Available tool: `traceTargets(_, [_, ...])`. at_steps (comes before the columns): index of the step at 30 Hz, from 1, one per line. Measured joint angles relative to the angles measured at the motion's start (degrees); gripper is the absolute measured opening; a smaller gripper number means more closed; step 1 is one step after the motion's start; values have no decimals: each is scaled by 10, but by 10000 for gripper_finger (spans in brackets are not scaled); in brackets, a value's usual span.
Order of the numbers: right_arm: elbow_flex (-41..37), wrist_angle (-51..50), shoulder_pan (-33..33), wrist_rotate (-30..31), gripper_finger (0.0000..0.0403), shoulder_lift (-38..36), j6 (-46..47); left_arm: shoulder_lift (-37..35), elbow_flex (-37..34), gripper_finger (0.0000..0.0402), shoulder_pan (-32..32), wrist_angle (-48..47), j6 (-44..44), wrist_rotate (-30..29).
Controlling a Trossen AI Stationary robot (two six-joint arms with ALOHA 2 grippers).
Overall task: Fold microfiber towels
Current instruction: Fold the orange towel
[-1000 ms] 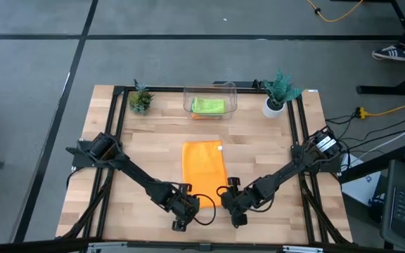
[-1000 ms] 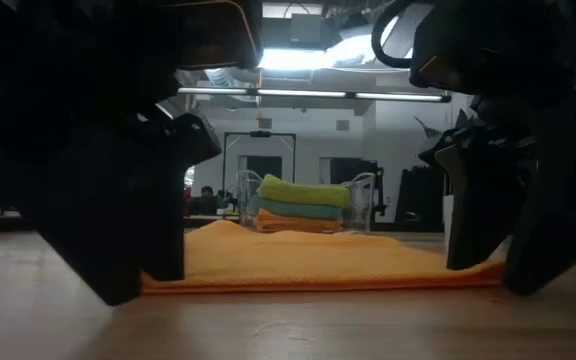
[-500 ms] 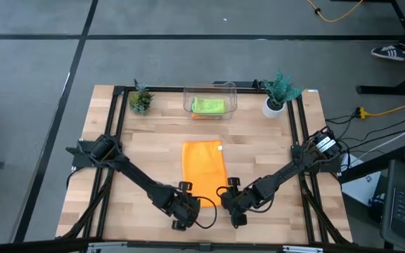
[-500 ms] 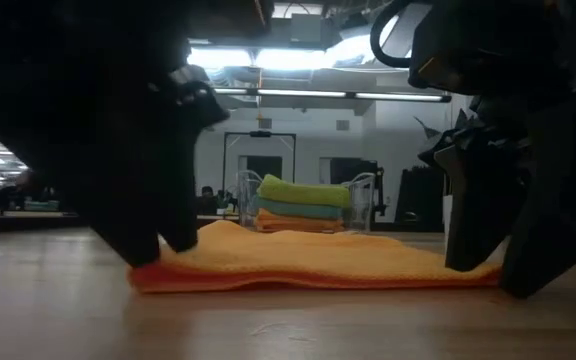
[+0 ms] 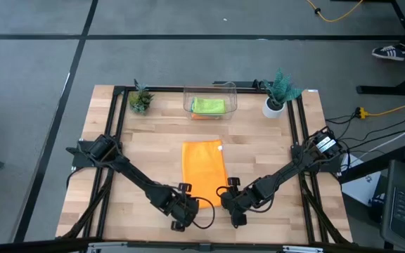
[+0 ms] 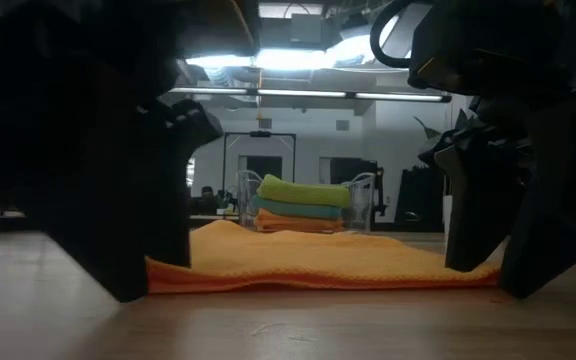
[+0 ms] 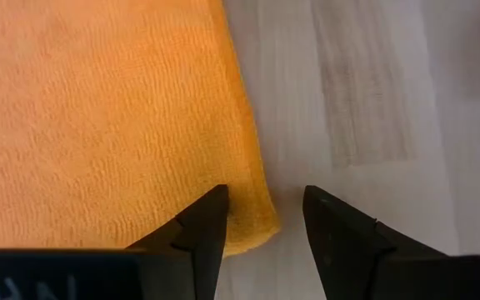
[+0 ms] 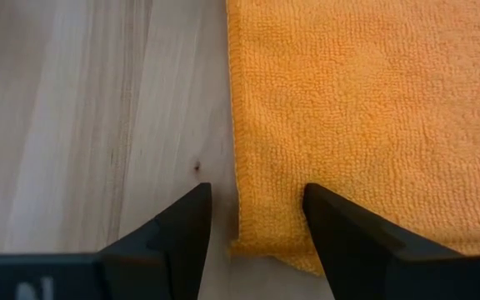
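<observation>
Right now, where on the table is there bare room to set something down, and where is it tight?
Bare wood lies either side of the orange towel, between it and the table's side rails. The back edge is crowded: clear bin of folded towels between two potted plants. The front is tight too, with the left gripper and right gripper open over the towel's near corners.

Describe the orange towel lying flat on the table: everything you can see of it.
The orange microfiber towel is a soft, finely looped cloth lying flat as an upright rectangle on the light wooden table, in front of the clear plastic bin. The low view shows it slightly rumpled, its near edge doubled. The left gripper and right gripper stand open, each straddling one near corner, fingertips down at the cloth.
</observation>
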Motion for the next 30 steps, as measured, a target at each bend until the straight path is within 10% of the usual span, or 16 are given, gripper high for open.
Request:
traceTargets(8, [0, 7, 0, 9, 183, 2, 14, -6, -34, 136, 2, 6, -46, 8])
traceTargets(17, [0, 1, -1, 17, 16, 2, 81, -4, -37, 8, -1, -6, -82, -19])
traceTargets(30, [134, -157, 2, -45, 4, -7, 103, -36, 64, 0, -24, -156, -83, 5])
